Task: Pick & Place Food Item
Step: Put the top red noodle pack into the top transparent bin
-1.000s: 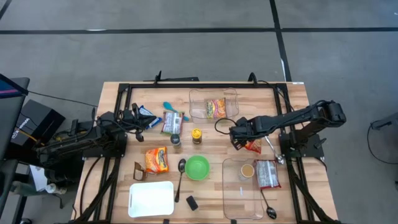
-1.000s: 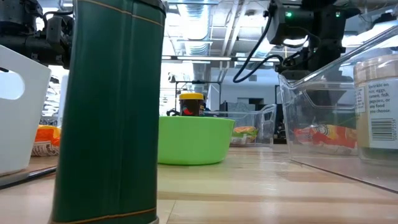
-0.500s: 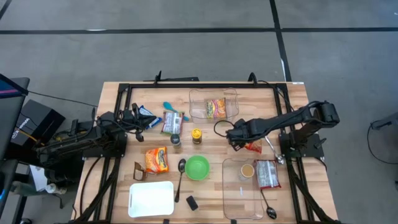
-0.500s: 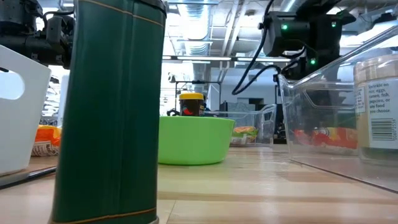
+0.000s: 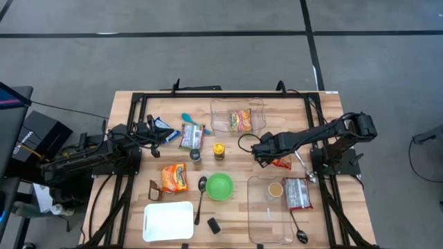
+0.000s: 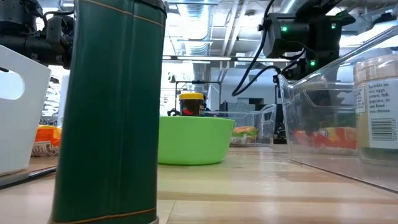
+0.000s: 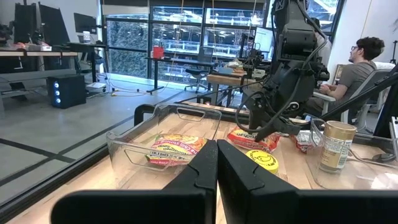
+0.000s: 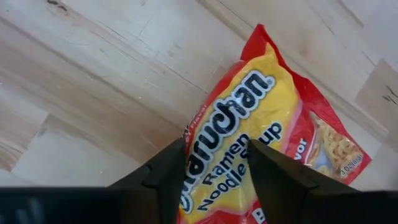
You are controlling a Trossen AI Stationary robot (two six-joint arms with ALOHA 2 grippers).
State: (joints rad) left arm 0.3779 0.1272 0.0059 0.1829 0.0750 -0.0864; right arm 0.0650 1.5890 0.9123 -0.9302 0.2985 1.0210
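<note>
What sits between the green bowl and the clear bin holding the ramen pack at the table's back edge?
The yellow-lidded jar stands between the green bowl and the back clear bin; otherwise bare wood. The high view shows it best.

The whole table (image 5: 124, 104) is being viewed from straight overhead, while the green bowl (image 6: 196, 140) is being seen level, from tabletop height just before it. That bowl (image 5: 219, 185) is being shared by both views; wrist cameras are being pointed forward, the right one closely downward.

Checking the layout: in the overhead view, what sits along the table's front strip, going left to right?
White tray → small black block → clear bin holding a jar → a snack packet and a spoon.
</note>
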